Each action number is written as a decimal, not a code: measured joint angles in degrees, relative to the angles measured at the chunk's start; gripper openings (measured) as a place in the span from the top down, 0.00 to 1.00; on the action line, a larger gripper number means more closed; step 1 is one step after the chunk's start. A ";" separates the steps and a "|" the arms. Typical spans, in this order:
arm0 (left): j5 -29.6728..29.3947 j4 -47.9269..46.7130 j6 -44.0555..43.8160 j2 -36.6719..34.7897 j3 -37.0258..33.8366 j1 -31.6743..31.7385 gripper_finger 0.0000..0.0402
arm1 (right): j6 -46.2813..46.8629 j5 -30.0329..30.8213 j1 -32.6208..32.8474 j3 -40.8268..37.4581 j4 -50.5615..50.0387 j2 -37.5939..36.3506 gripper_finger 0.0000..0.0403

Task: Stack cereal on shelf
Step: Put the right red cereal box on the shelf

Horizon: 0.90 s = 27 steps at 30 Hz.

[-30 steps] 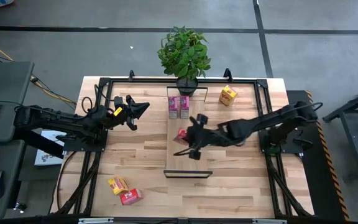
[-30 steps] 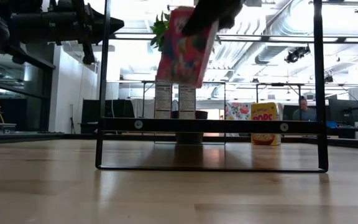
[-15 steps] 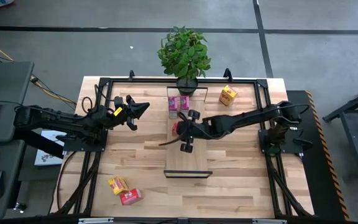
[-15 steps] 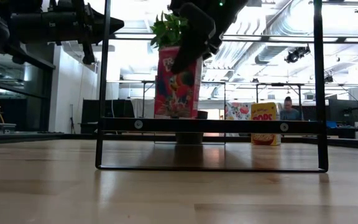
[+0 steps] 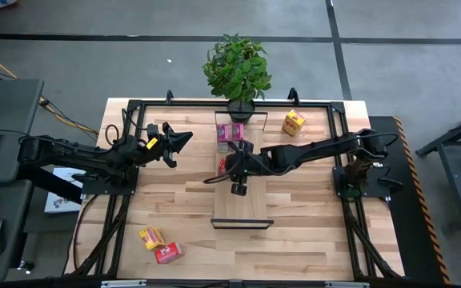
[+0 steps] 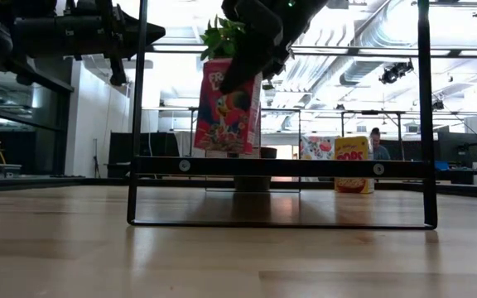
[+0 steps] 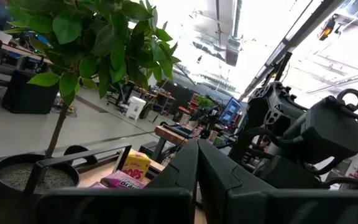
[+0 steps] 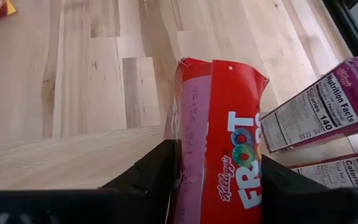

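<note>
My right gripper (image 5: 229, 166) is shut on a red cereal box (image 6: 226, 112) over the far half of the shelf (image 5: 243, 204), a narrow light-wood board with black end frames. The box is close above the board; whether it touches, I cannot tell. Two pink boxes (image 5: 230, 132) stand on the shelf's far end, just beyond the red box. A yellow box (image 5: 294, 122) stands on the table at the far right. A yellow box (image 5: 151, 237) and a red box (image 5: 168, 253) lie near the front left. My left gripper (image 5: 182, 141) waits shut, raised at the left. My right gripper pinches the red box between its two fingers (image 8: 151, 171), which lie on two opposite sides of it (image 8: 188, 165). In the low view the fingers come slanting down onto the box's upper end (image 6: 243, 70). The box hangs nearly upright, leaning a little.
A potted plant (image 5: 237, 68) stands at the shelf's far end. A black metal frame (image 5: 134, 108) runs around the table. One person sits in the room behind, in the low view (image 6: 377, 145). Bare tabletop lies to both sides of the shelf.
My right gripper has gone toward the table's far edge and a little left, and down, carrying the red box. The box, slightly tilted and high a second ago, is now nearly upright and low over the shelf, right in front of the pink boxes.
</note>
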 joint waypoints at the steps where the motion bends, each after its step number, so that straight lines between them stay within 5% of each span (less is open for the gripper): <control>1: 0.00 0.01 -0.01 -0.01 0.00 0.00 1.00 | 0.00 0.30 -0.08 0.00 0.02 0.00 0.64; 11: 0.00 0.00 0.00 0.00 0.00 0.00 1.00 | -0.07 1.19 -0.50 0.00 1.65 0.00 0.42; 27: 0.00 -0.22 0.00 -0.01 0.00 0.00 1.00 | -1.67 4.06 -0.05 -0.08 -3.60 -8.68 0.41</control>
